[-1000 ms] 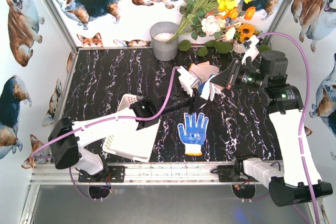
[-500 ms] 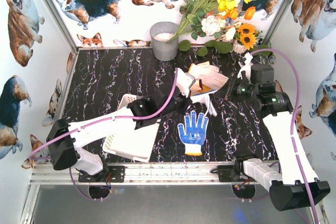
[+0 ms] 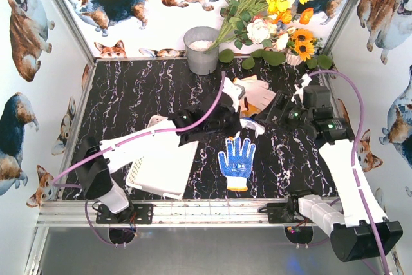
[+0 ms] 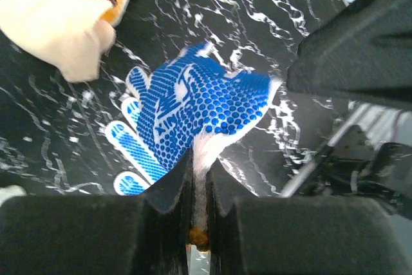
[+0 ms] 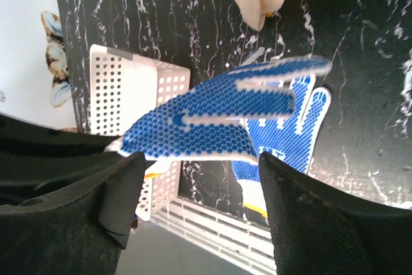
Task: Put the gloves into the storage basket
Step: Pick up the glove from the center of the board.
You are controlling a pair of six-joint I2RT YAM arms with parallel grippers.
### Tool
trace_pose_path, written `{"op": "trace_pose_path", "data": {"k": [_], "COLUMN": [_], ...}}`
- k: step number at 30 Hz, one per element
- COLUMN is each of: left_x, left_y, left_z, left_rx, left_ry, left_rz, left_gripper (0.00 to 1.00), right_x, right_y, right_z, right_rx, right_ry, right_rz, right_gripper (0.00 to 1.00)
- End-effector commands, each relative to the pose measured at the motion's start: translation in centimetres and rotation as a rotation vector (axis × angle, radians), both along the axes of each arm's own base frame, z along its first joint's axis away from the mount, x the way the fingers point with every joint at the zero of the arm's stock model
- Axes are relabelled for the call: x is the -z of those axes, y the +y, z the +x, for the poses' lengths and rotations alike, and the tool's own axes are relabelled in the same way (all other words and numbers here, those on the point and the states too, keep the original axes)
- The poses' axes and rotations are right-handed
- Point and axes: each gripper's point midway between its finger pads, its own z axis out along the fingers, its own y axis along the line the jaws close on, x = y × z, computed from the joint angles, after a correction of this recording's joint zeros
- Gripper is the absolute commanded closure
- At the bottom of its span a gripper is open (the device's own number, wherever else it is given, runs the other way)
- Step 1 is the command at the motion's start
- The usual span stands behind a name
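Blue-dotted knit fills the middle of your left wrist view. The left gripper (image 4: 199, 169) has its fingers pressed together on what looks like the cuff end of one blue-dotted glove (image 4: 206, 117), which hangs from them above the table (image 3: 141, 94). The fingers of your right gripper (image 5: 203, 165) stand wide apart just beside that same glove and grip nothing. In its own view the glove stretches across in front of the gaping fingers, and I cannot see it touching either one.

By my reading, the task is at an early stage. The storage basket (image 3: 154, 124) sits at the near left, largely under your left arm. The part of its lattice that shows in the right wrist view holds no glove, but the rest is hidden, so I cannot tell you whether anything is already inside.

A second blue-dotted glove (image 3: 237, 156) lies flat at near centre, dots up, well apart from the basket. A small heap of cream gloves (image 3: 257, 91) with orange and red trim lies farther back, right of centre, close to both grippers.

What is left for you, as I judge it, is to bring the held glove left and near to the basket and let it go there. The flat glove and the cream heap come after that.
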Motion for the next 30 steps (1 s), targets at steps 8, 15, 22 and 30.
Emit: {"op": "trace_pose_path", "data": {"k": [8, 15, 22, 30], "left_x": [-4.1, -5.2, -6.2, -7.0], "left_y": [-1.5, -1.5, -0.7, -0.6], "left_z": [1.9, 2.2, 2.7, 2.9], "left_rx": [-0.195, -0.339, -0.405, -0.407], "left_ry": [0.339, 0.518, 0.544, 0.56], "left_rz": [-0.45, -0.714, -0.84, -0.912], "left_gripper": [1.0, 1.0, 1.0, 1.0], "right_x": [-3.0, -3.3, -4.0, -3.6], "right_y": [2.8, 4.8, 5.7, 6.0], "right_z": [-2.3, -3.1, -2.6, -1.6], "right_rx": [-0.083, -0.11, -0.085, -0.059], "right_ry": [-0.054, -0.015, -0.021, 0.01], "right_rz": [0.216, 0.422, 0.61, 0.689], "right_gripper": [0.18, 0.19, 0.26, 0.52]}}
